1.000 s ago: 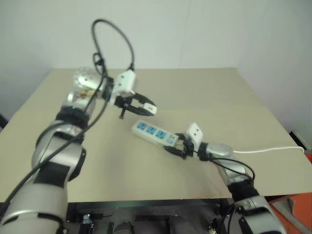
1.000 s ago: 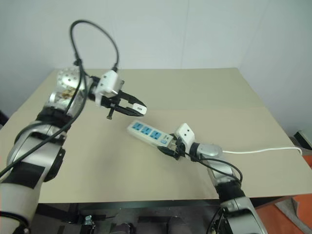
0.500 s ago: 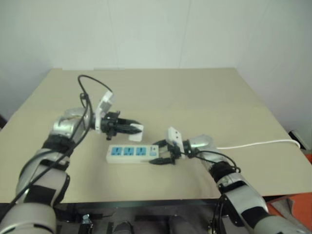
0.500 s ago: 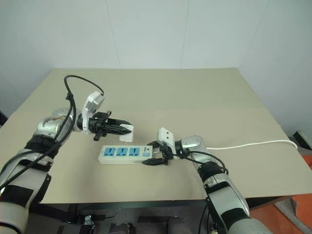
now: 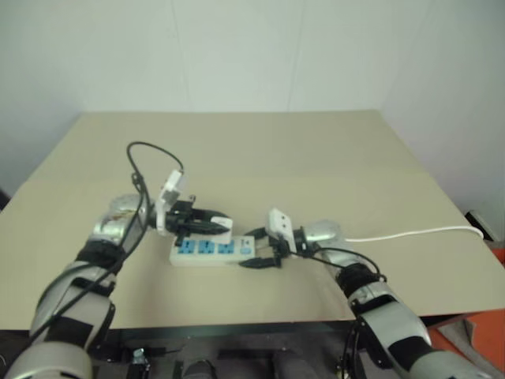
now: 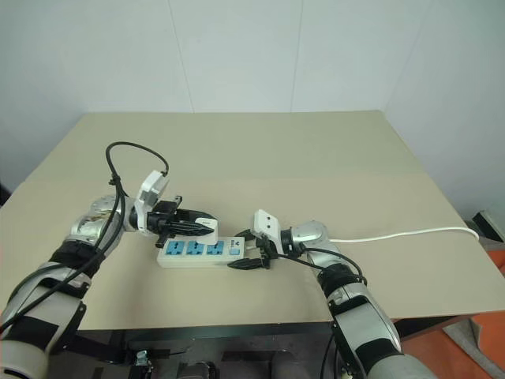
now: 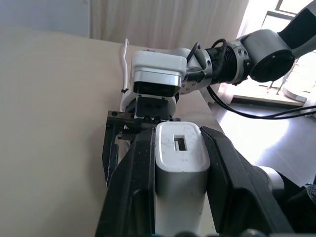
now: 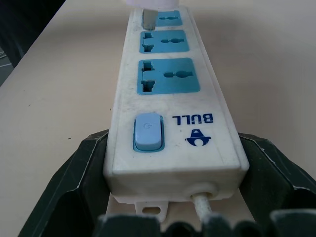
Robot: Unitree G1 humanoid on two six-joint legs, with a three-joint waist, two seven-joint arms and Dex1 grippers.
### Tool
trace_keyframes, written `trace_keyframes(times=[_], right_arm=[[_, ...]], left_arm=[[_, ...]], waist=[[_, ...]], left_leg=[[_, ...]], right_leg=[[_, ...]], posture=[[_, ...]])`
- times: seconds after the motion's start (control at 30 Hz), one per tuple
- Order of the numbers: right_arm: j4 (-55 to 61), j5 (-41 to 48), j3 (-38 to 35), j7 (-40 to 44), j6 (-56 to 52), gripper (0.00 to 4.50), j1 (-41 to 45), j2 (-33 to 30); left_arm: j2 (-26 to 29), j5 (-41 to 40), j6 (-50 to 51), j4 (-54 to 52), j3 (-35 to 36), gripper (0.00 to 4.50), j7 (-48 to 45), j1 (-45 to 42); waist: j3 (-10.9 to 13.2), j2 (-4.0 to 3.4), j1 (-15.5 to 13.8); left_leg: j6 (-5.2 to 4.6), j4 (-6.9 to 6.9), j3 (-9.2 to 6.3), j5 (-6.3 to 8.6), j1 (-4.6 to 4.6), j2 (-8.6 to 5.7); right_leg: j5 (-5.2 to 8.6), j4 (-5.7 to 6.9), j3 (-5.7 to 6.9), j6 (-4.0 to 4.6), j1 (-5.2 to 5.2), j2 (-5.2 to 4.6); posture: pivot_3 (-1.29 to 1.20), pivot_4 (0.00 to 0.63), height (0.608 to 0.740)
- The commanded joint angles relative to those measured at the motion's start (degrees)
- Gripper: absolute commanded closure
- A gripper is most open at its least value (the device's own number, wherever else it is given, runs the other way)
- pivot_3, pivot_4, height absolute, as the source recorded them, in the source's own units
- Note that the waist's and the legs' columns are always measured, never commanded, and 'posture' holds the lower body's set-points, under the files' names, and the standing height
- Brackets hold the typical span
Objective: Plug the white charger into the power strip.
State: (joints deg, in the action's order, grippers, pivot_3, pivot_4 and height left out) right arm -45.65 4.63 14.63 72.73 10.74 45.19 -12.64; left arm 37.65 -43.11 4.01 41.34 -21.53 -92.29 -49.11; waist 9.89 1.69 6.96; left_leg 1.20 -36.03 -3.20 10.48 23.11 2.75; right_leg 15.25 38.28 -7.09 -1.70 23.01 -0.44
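Observation:
The power strip (image 6: 197,250) lies flat on the tan table (image 6: 316,158), its three blue sockets facing up. My right gripper (image 6: 246,257) is shut on its cord end, one black finger on each side (image 8: 89,163), beside the blue switch. My left gripper (image 6: 201,227) is shut on the white charger (image 7: 178,158) and holds it level over the strip's middle and switch-side sockets. In the right wrist view a metal prong (image 8: 148,19) of the charger hangs above the strip, in front of the farthest socket.
The strip's thin white cord (image 6: 394,234) runs right across the table to its right edge. Bare tabletop lies behind and to both sides of the strip. The table's front edge is close below the strip.
My left gripper came down and back with the charger to just above the strip, near the socket by the switch. Early in the second my right gripper swung the strip leftward and level, then stayed still.

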Motion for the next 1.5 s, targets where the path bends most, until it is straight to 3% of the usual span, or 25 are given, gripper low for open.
trace_keyframes(times=[0.03, 0.57, 1.03, 1.5], right_arm=[[0.62, -0.43, -0.2, -0.72, 1.07, 1.03, -1.08, 0.49], [0.77, -1.67, 0.25, -1.8, 1.17, 1.03, -1.9, 0.2], [1.3, -2.09, 0.18, -2.09, 0.93, 1.03, -2.54, -0.3], [2.32, -2.17, 0.71, -1.42, 0.43, 1.03, -3.04, -0.8]], left_arm=[[-0.49, -2.53, 0.26, 1.04, 2.31, 3.49, -0.21, -0.18], [-2.67, 1.07, -4.0, 7.19, -1.17, 3.49, -0.21, 0.56], [-5.17, 4.24, -8.05, 12.37, -1.4, 3.49, -0.21, -0.2], [-3.66, 2.93, -10.13, 10.47, -8.25, 3.49, -0.21, 0.15]], waist=[[-0.01, 0.0, 0.04], [-0.01, 0.0, -0.01], [-0.01, 0.0, -0.16], [-0.05, 0.0, -0.23]], left_leg=[[0.0, 0.0, -0.01, 0.0, 0.0, 0.0], [0.0, 0.01, 0.0, 0.0, -0.07, 0.0], [0.01, 0.02, 0.0, 0.01, -0.69, -0.02], [0.01, 0.04, 0.02, 0.01, -0.71, -0.02]], right_leg=[[0.01, 0.0, 0.0, -0.02, 0.0, 0.0], [0.07, -0.01, 0.0, -0.12, -0.09, 0.01], [0.23, -0.17, -0.02, -0.38, -0.77, 0.0], [0.23, -0.21, -0.05, -0.39, -0.8, 0.0]], posture=[[0.0, 0.15, 0.74], [0.0, 0.15, 0.74], [0.0, 0.15, 0.74], [0.0, 0.15, 0.74]])
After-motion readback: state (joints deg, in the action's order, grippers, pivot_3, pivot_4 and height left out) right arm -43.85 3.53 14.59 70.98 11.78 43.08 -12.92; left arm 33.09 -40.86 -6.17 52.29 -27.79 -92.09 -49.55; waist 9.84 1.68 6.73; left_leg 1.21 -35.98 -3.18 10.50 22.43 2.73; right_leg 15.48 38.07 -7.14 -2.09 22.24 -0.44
